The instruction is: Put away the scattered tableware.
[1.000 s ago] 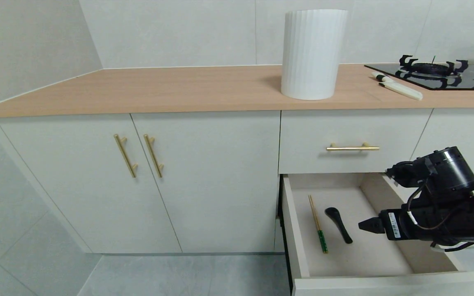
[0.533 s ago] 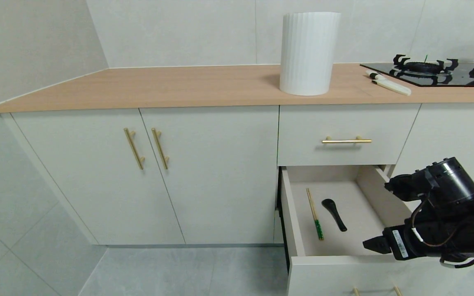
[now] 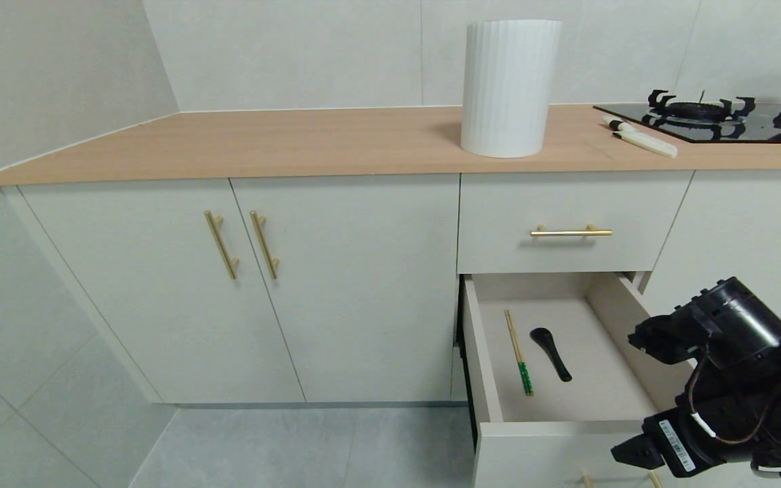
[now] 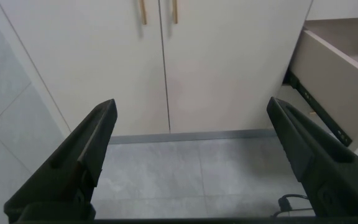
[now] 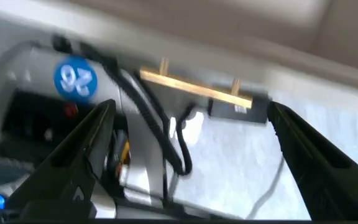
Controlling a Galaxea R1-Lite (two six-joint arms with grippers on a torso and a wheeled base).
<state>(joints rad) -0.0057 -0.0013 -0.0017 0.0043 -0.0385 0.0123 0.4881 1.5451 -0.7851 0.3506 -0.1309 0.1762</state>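
Drawer: the lower drawer point(image 3: 482, 366) is standing pulled out under the counter point(image 3: 262, 146); the one above it is shut.
Chopsticks: a pair point(image 3: 518, 352) is lying on the drawer floor near its left wall, with the green ends toward the front.
Spoon: a black spoon point(image 3: 552, 352) is lying just beside the chopsticks, apart from them, with its bowl toward the back.
Right pincer: the right gripper point(image 3: 624, 453) is hanging low in front of the drawer's front panel. From its own camera point(image 5: 190, 106) the fingers are standing spread and holding nothing, with a gold handle point(image 5: 194, 87) lying between and beyond them.
Left pincer: the left gripper point(image 4: 191, 106) is spread wide and empty, pointing nearly level at the cupboard doors point(image 4: 160, 56).
Counter: a white ribbed canister point(image 3: 507, 88) and a pale knife point(image 3: 641, 141) are sitting beside the stove point(image 3: 709, 122).
Step, my reading: both pieces are looking stowed, so shutting the drawer is looking like the job in hand.
Handling, drawer: stiff and running on rails. Taking the bar at its middle, or pushing flat on the panel, is looking safest against skewing.
Handling, contents: the chopsticks are looking light, thin and smooth, so liable to roll. The spoon is looking rigid and glossy. A hard shove is risking both sliding.
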